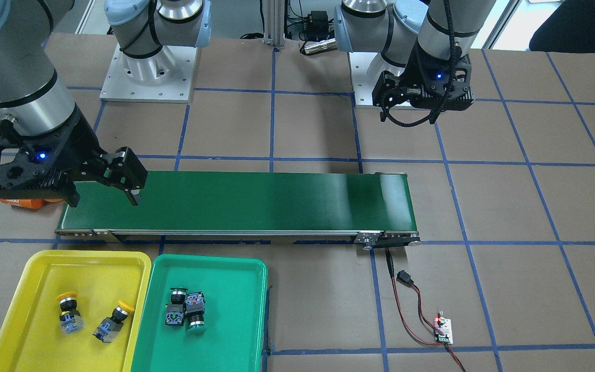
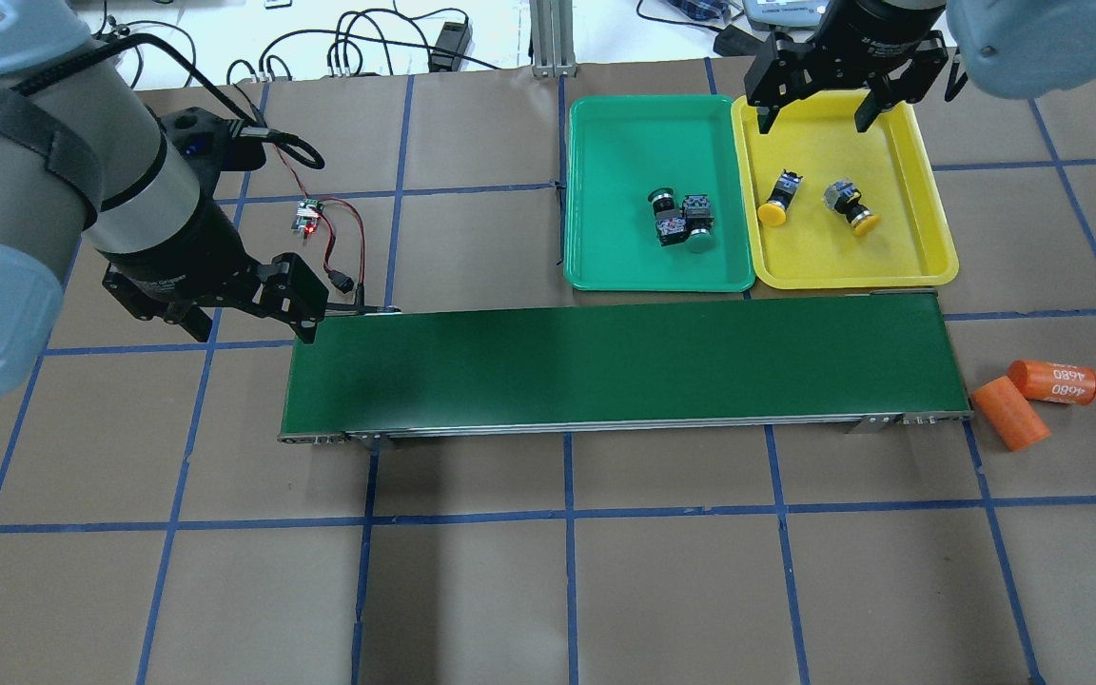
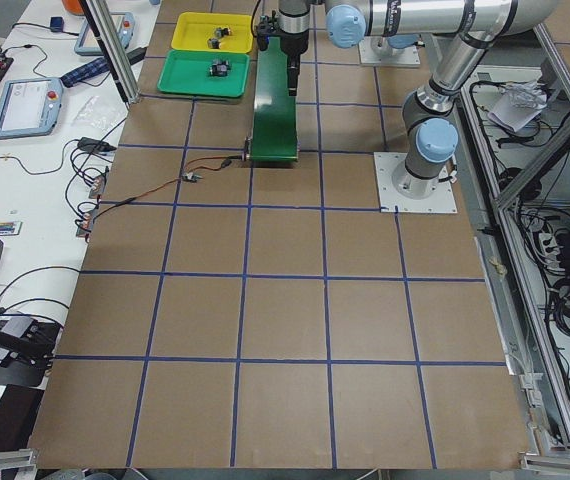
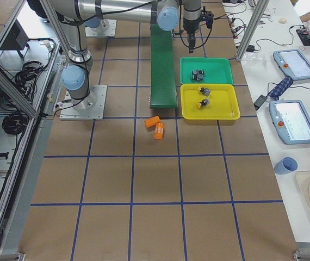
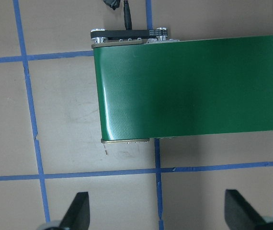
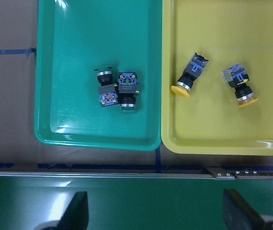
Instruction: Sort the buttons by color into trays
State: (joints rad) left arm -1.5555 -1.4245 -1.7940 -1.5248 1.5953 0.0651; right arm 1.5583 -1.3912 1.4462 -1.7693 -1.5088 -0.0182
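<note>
Two green-capped buttons (image 2: pixel 679 217) lie touching in the green tray (image 2: pixel 624 143); they also show in the right wrist view (image 6: pixel 118 89) and the front view (image 1: pixel 186 309). Two yellow-capped buttons (image 2: pixel 778 200) (image 2: pixel 851 205) lie apart in the yellow tray (image 2: pixel 900 190). My right gripper (image 2: pixel 814 119) is open and empty, held high over the trays. My left gripper (image 2: pixel 253 328) is open and empty above the table just off the conveyor's left end (image 5: pixel 158 213).
A long dark-green conveyor belt (image 2: pixel 605 366) runs across the table beside the trays. Two orange cylinders (image 2: pixel 1052 381) (image 2: pixel 1009 414) lie off its right end. A small controller board (image 2: pixel 305 219) with red and black wires lies near its left end.
</note>
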